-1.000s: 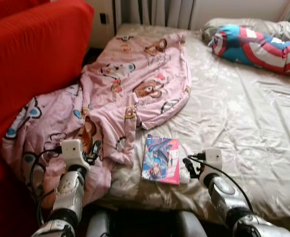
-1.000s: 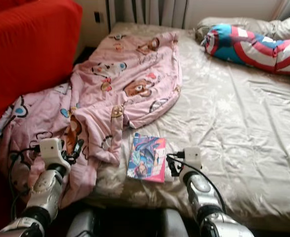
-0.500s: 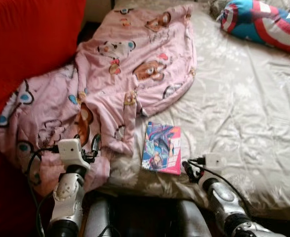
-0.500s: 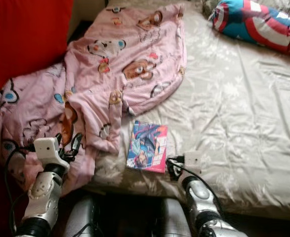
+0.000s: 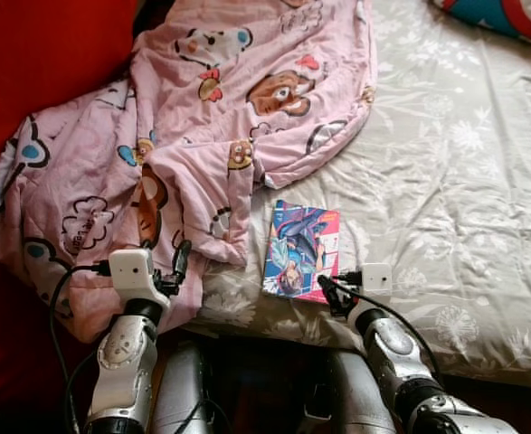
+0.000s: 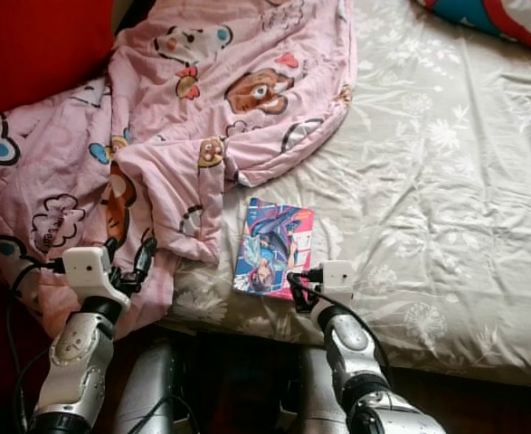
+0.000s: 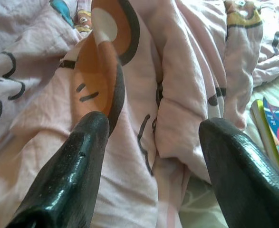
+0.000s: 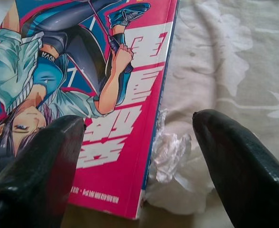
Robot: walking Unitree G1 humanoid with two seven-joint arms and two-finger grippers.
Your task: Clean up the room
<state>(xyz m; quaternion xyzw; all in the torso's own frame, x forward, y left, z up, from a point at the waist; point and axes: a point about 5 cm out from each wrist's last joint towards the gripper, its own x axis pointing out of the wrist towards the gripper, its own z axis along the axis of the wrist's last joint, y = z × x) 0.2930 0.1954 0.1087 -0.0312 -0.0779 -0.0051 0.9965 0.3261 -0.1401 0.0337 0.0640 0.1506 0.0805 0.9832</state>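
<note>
The right gripper [image 8: 134, 142] reaches forward low over the bed [image 5: 464, 181], jaws apart astride the near right corner of the book [image 5: 301, 250], which lies flat by the bed's near edge. The left gripper [image 7: 151, 142], jaws apart, points at the pink blanket [image 5: 202, 117] beside the book.

Silver arms, white wrist camera boxes, black cables, glossy black claw fingers [image 7: 77, 161]
</note>
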